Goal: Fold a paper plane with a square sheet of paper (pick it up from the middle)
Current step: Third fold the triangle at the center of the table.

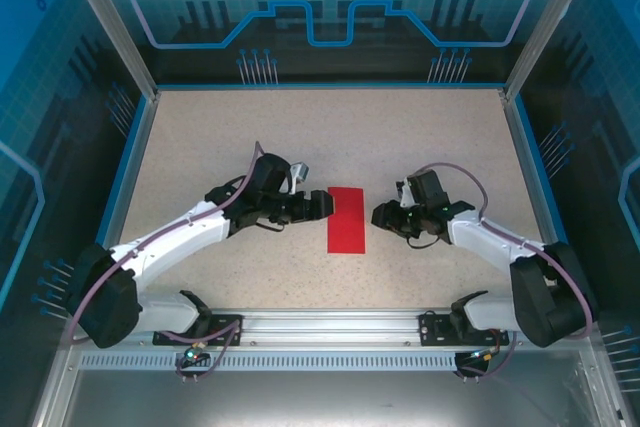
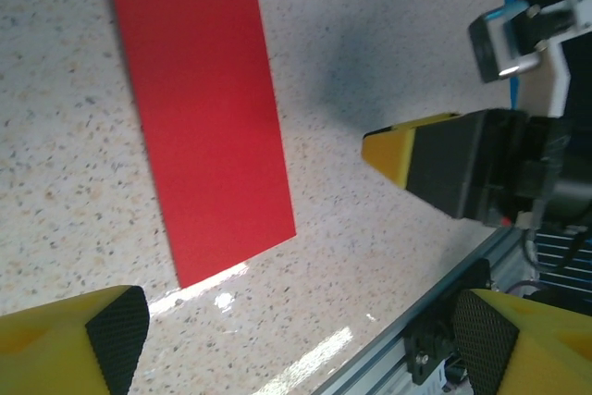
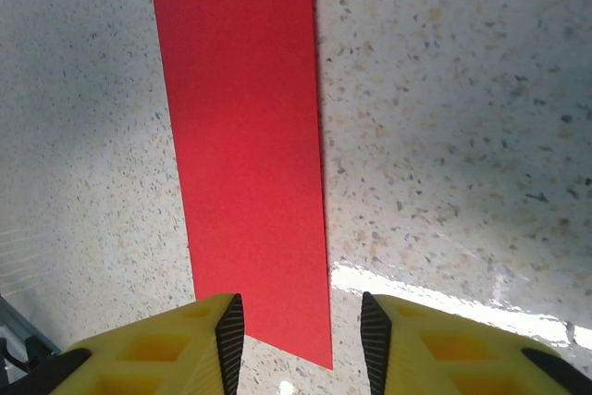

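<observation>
The square sheet of paper (image 1: 347, 219) lies flat on the speckled table as a narrow red rectangle, long side running front to back. My left gripper (image 1: 318, 204) hovers just left of its far end, jaws wide apart and empty; in the left wrist view the paper (image 2: 199, 108) sits ahead of the gripper (image 2: 301, 344). My right gripper (image 1: 382, 215) is a short way right of the sheet. In the right wrist view the paper's (image 3: 245, 154) near end appears between the parted fingers of this gripper (image 3: 301, 339), still flat on the table and not pinched.
The aluminium rail (image 1: 330, 325) with both arm bases runs along the near edge. Blue-edged walls (image 1: 130, 157) enclose the table on the left, right and back. The right gripper's yellow-tipped finger (image 2: 398, 147) shows in the left wrist view, opposite the paper.
</observation>
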